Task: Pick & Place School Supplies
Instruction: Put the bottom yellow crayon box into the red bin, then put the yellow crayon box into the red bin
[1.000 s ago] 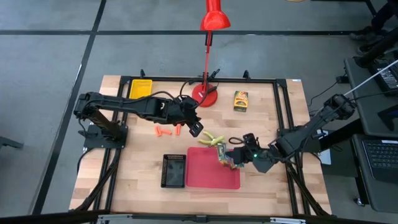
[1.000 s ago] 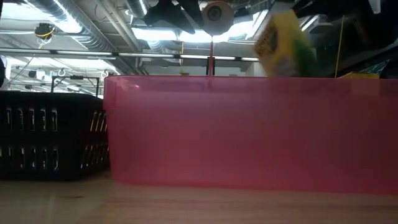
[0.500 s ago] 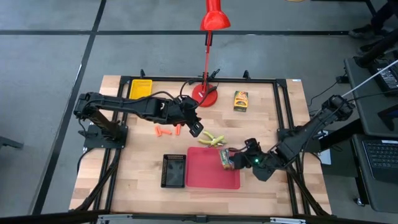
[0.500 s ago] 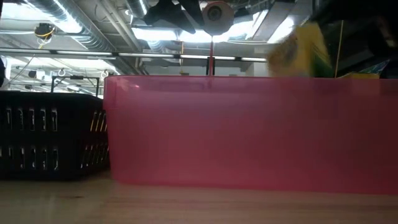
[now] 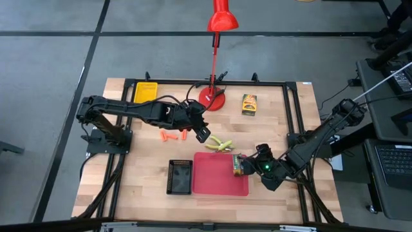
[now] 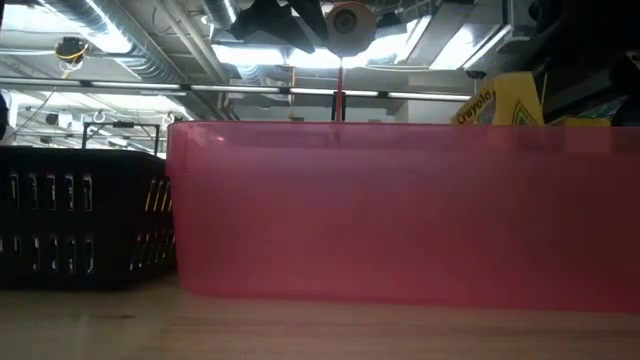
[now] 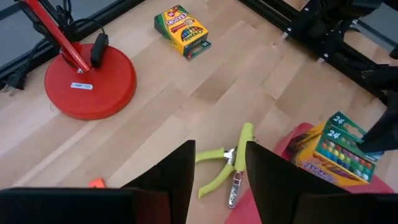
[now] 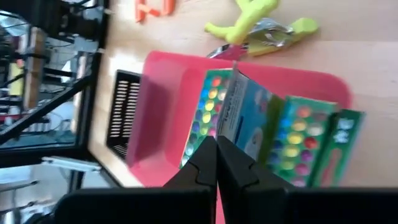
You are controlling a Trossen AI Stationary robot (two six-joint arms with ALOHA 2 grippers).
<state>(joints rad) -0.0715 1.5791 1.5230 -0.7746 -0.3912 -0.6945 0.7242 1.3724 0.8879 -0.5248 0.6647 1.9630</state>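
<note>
Your right gripper point(image 5: 248, 166), fingers pressed together, seems to pinch the Crayola crayon box point(image 5: 237, 165) marked 24 over the red tray point(image 5: 212, 180); left gripper point(image 5: 203, 135) spread above the scissors-like tool point(image 5: 221, 144)

This is a robotics lab or workshop. A butcher-block wooden table point(image 5: 148, 187) in a black metal frame point(image 5: 297, 109) stands on a grey concrete floor point(image 5: 45, 77) marked with dark lines. Exposed silver ducts point(image 6: 130, 40) and pipes run under the ceiling lights. At the far right sits a desk with a laptop point(image 5: 393, 161).
</note>
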